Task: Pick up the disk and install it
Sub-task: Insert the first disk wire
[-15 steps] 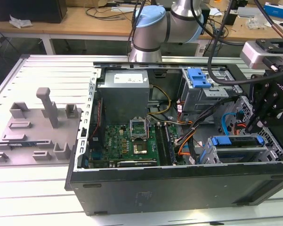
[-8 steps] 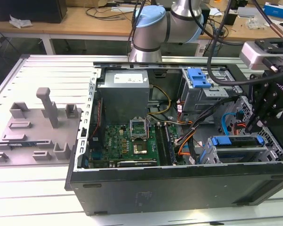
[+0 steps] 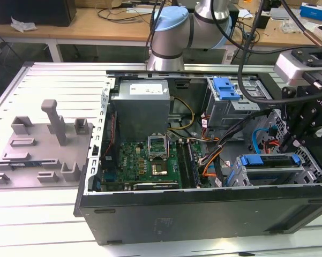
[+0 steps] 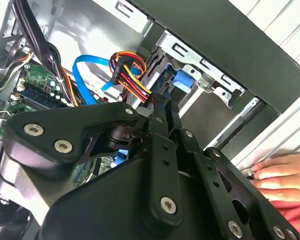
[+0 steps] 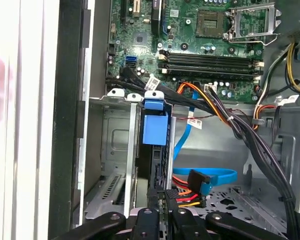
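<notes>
Exterior view: even, diffuse light from above. The pale slatted surface (image 3: 37, 225) beside the computer case (image 3: 203, 214) is bright. The case's outer wall is near black with little detail; its interior is dimmer, with soft shadows.

First wrist view: the surface outside the case is washed out to white glare. The circuit board (image 5: 204, 50) inside the case is evenly lit and the drive bay (image 5: 115, 145) is shaded.

Second wrist view: the gripper (image 4: 159, 107) at the case is dark, with its screw heads (image 4: 34, 129) glinting. A hand (image 4: 279, 175) outside the case is bright.
</notes>
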Tool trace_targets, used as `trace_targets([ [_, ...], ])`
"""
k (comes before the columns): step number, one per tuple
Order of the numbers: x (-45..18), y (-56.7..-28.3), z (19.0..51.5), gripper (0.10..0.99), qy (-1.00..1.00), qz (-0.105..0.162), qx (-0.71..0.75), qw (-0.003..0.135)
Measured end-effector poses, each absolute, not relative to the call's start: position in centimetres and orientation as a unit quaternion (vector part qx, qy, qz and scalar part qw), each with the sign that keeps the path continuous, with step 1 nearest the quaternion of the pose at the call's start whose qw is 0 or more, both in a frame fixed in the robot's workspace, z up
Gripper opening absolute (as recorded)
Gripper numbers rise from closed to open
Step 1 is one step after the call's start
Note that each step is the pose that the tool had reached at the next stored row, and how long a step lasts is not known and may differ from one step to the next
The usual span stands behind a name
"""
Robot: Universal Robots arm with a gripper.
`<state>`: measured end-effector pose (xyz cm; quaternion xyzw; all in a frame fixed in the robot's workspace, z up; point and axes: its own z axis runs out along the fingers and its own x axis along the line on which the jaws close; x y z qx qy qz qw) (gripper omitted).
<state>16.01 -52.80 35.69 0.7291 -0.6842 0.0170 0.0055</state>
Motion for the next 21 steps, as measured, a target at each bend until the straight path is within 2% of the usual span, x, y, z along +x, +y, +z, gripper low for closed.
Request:
trace_targets([
  [21, 16.02, -52.28, 35.69, 0.165, -0.724, 0.026, 0.690, 0.016],
])
